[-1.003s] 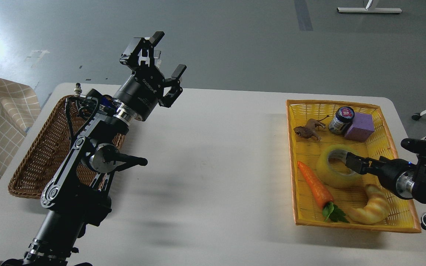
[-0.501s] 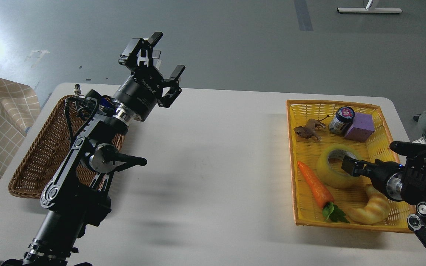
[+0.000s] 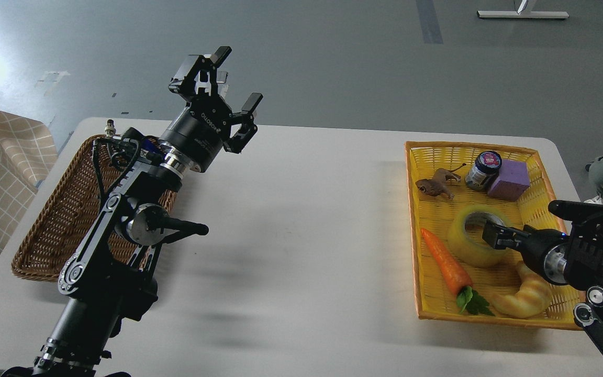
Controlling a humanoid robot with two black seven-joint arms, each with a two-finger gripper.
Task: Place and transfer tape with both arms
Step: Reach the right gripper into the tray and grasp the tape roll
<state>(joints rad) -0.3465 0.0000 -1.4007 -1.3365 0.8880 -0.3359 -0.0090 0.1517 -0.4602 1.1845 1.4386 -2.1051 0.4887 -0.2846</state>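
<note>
tape (image 3: 473,238) lies flat in yellow basket (image 3: 420,220), between carrot (image 3: 445,262) and croissant (image 3: 525,296) | right gripper (image 3: 494,234) at tape's core rim, grip state cannot be told | left gripper (image 3: 231,81) raised, fingers spread, holding nothing

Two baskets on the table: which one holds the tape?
The yellow basket on the right holds the tape, alongside a carrot and croissant. The brown wicker basket on the left shows nothing inside.

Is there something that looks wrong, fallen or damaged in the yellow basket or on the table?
Nothing stands out. The tape, carrot, croissant, jar and purple block all sit inside the yellow basket, with nothing spilled.
</note>
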